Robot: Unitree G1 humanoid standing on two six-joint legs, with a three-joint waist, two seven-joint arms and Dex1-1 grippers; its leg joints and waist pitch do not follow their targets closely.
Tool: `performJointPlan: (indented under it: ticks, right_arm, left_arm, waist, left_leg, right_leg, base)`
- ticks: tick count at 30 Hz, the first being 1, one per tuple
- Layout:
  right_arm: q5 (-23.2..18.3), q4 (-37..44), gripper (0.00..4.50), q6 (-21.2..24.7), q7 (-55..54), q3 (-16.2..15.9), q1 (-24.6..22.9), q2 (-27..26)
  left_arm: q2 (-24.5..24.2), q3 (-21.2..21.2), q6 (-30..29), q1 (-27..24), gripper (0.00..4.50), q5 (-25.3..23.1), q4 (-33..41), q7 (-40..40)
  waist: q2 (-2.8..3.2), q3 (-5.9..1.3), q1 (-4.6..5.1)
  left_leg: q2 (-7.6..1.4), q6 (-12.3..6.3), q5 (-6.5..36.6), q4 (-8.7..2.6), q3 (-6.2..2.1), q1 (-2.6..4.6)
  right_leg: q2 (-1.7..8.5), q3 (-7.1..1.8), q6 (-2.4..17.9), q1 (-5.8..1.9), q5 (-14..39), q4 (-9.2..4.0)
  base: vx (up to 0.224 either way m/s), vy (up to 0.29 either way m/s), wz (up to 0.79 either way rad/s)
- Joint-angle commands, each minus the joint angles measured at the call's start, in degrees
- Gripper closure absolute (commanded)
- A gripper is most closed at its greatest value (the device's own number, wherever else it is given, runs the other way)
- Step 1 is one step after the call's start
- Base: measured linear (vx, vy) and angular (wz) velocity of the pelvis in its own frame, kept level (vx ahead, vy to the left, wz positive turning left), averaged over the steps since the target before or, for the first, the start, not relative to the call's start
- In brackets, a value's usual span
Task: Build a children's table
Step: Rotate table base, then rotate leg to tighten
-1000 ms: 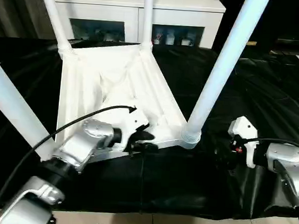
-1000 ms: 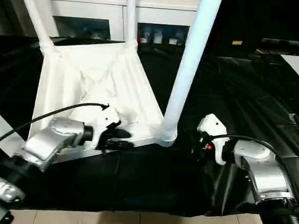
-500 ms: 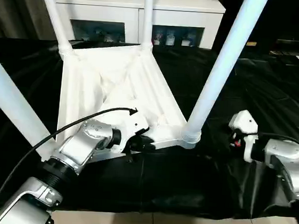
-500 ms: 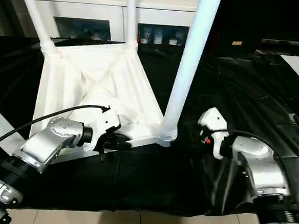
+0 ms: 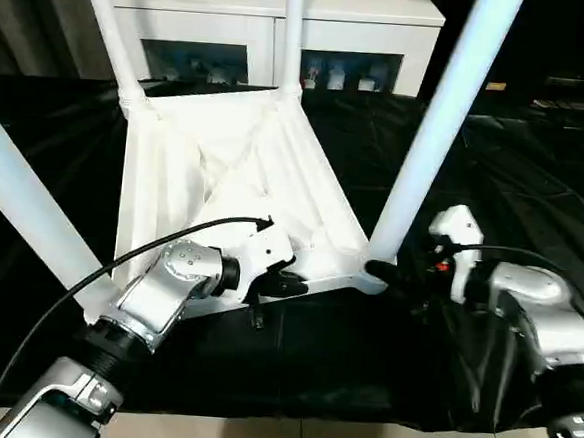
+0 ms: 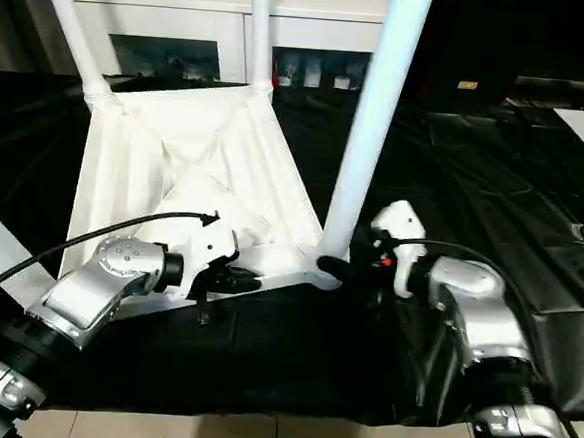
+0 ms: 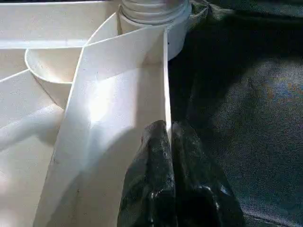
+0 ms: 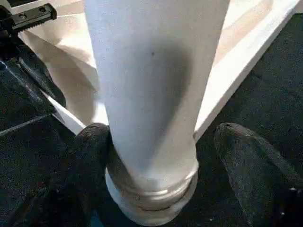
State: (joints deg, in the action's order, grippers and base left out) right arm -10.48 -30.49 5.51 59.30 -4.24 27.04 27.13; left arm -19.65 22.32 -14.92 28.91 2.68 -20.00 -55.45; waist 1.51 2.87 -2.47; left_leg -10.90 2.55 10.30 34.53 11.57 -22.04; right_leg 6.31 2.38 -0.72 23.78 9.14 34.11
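tabletop [image 5: 225, 174]: 1 | legs [image 5: 434, 129]: 4 | pincers [image 5: 286, 283]: 2 | cabinet [image 5: 225, 24]: 1

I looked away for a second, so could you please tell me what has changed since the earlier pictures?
The right end effector has moved in from the black cloth to the base of the near right leg, its open fingers now either side of it. The left end effector stays clamped on the tabletop rim; the table hasn't shifted.

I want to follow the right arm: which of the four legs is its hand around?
The near right-corner leg: the right hand is open, one finger either side of its base. The other three legs stand clear of it.
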Motion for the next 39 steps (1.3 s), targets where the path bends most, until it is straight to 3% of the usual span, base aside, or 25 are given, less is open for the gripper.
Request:
performJointPlan:
  ticks: [1,10,22,26,28,30,32,35,36,39]
  right_arm:
    - [1.5,-2.5,1.18,-0.8,-0.3,-0.4,0.8,-0.2]
    - [2.4,-4.1,1.86,-2.2,1.6,-1.8,0.9,0.5]
    - [3.1,-9.0,1.97,-3.6,-0.6,-1.6,1.7,-1.5]
    - [4.3,-12.2,1.98,-3.3,-10.9,0.3,2.3,-4.3]
    - [3.7,-12.8,1.98,-1.5,-20.4,2.6,1.7,-8.6]
    - [3.5,-12.4,1.99,-0.2,-27.6,3.8,1.2,-12.5]
    - [4.4,-12.8,1.99,0.2,-35.9,4.1,1.8,-17.6]
    - [5.3,-15.3,2.01,0.3,-42.9,4.3,3.5,-20.4]
    - [5.1,-18.3,2.01,0.0,-47.7,4.4,6.0,-23.4]
    - [5.2,-21.5,2.01,0.1,-52.7,5.0,9.0,-27.4]
  left_arm:
    - [1.0,0.8,1.5,-1.5,4.50,1.6,1.8,-1.8]
    - [0.6,0.5,1.6,-1.8,4.50,0.8,1.7,-2.0]
    - [0.6,0.4,1.1,-1.0,4.50,-0.2,0.2,-1.3]
    - [1.7,-1.1,-1.2,-0.6,4.50,-0.6,-1.2,2.4]
    - [3.8,-2.6,-3.6,0.4,4.50,-1.1,-2.3,7.2]
    - [5.6,-3.1,-5.4,1.6,4.50,-1.8,-2.9,10.5]
    - [9.0,-3.5,-7.5,3.7,4.50,-2.8,-5.2,15.2]
    - [11.7,-4.0,-8.5,5.3,4.50,-3.6,-7.5,19.0]
    - [14.6,-4.4,-8.1,7.4,4.50,-5.0,-11.0,24.1]
    - [17.2,-3.7,-7.0,9.7,4.50,-7.0,-15.5,28.3]
  waist:
    - [-1.05,-4.06,-0.21]
    - [-0.96,-4.11,-0.25]
    - [-0.88,-4.05,-0.06]
    - [-0.97,-3.81,0.77]
    - [-1.22,-3.56,1.28]
    - [-1.08,-3.49,1.75]
    - [-1.08,-3.33,2.34]
    - [-0.84,-3.29,2.65]
    - [-0.53,-3.27,2.83]
    - [-0.16,-3.28,3.23]
  left_leg:
    - [-1.75,-4.27,12.8,-4.00,-0.69,0.98]
    - [-1.71,-4.10,13.0,-4.01,-0.67,1.00]
    - [-1.70,-3.98,13.9,-4.11,-0.75,0.90]
    - [-1.61,-2.00,16.9,-4.62,-1.03,0.73]
    - [-1.51,-0.06,20.9,-4.83,-1.22,1.03]
    - [-1.39,0.98,22.8,-5.05,-1.51,1.17]
    - [-1.15,1.63,25.9,-5.00,-1.62,1.60]
    - [-1.09,1.99,27.8,-5.08,-1.91,1.76]
    - [-1.02,2.18,29.4,-5.16,-2.02,1.93]
    - [-1.07,2.33,32.7,-5.38,-2.30,2.61]
  right_leg:
    - [1.38,-1.06,15.1,-2.83,11.2,-3.33]
    - [1.32,-1.07,14.9,-2.79,11.3,-3.33]
    - [1.34,-0.99,15.1,-2.77,12.3,-3.45]
    - [1.34,-0.86,13.5,-2.73,16.8,-3.84]
    - [1.40,-0.82,10.9,-2.24,23.9,-4.53]
    - [1.39,-0.68,9.5,-2.10,26.8,-4.87]
    - [1.31,-0.46,7.7,-1.38,31.3,-5.70]
    - [1.20,-0.06,6.4,-1.24,33.2,-6.23]
    - [1.12,0.21,5.9,-1.16,33.8,-6.46]
    - [0.97,0.94,5.8,-1.00,31.9,-7.10]
  base:
    - [0.000,0.000,0.00]
    - [0.000,0.000,0.00]
    - [0.000,0.000,0.00]
    - [0.000,0.000,0.00]
    - [0.000,0.000,0.00]
    - [0.000,0.000,0.00]
    - [0.000,0.000,0.00]
    - [0.000,0.000,0.00]
    - [0.000,0.000,0.00]
    - [0.000,0.000,0.00]
